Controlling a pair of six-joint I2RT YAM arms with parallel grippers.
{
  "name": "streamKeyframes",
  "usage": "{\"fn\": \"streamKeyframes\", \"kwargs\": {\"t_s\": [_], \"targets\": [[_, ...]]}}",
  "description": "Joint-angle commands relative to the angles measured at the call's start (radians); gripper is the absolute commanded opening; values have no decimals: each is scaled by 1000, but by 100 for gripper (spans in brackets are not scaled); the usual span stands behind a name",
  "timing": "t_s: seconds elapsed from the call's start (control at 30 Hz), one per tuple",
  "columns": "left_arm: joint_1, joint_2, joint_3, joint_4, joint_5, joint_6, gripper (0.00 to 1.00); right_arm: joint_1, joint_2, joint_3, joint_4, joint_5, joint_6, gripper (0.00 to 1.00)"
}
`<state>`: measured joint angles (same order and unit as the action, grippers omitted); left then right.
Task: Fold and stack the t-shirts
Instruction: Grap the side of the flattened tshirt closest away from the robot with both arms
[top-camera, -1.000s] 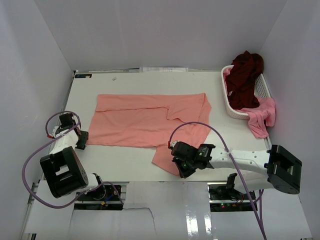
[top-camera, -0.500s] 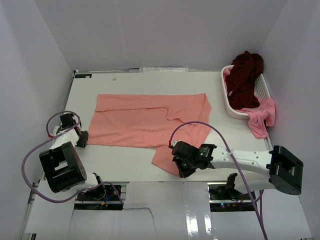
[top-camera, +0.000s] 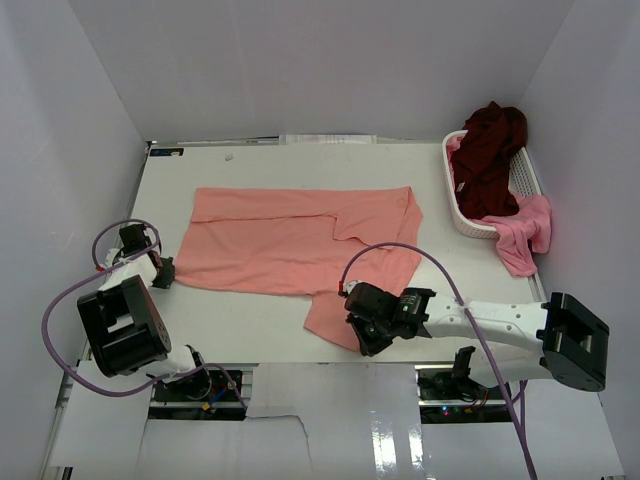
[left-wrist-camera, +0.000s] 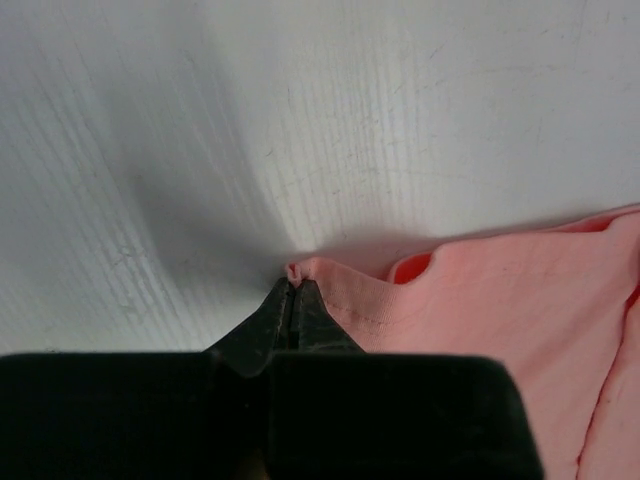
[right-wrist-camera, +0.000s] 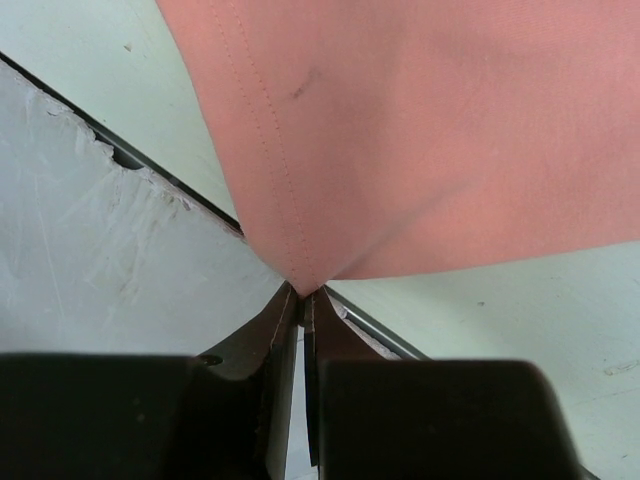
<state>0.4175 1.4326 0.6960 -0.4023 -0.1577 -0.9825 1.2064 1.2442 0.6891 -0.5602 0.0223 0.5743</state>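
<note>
Three t-shirts were in view: one salmon-pink t-shirt, one dark maroon t-shirt and one brighter pink t-shirt. There was one white slatted basket and one table. Two arms, the left arm and the right arm, each carried one end effector: the left end effector and the right end effector.

The salmon-pink t-shirt is soft matt cloth with stitched hems; the counter is matt white, finely scratched; the basket is slatted white plastic.

Open table beyond the salmon-pink shirt; basket blocks far right.
</note>
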Motion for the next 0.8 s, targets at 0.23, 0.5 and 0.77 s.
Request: {"fn": "streamKeyframes", "kwargs": {"t_s": [0.23,0.5,0.77], "targets": [[6,-38,-9,-62,110,31,0,7,-92,131,-142,31,13,8],[6,-133,0,-92,150,65,0,5,-131,299,-274,85,-10,8],[6,-112,-6,-104,187,96,0,-13,-101,444,-375,186,-39,8]]}}
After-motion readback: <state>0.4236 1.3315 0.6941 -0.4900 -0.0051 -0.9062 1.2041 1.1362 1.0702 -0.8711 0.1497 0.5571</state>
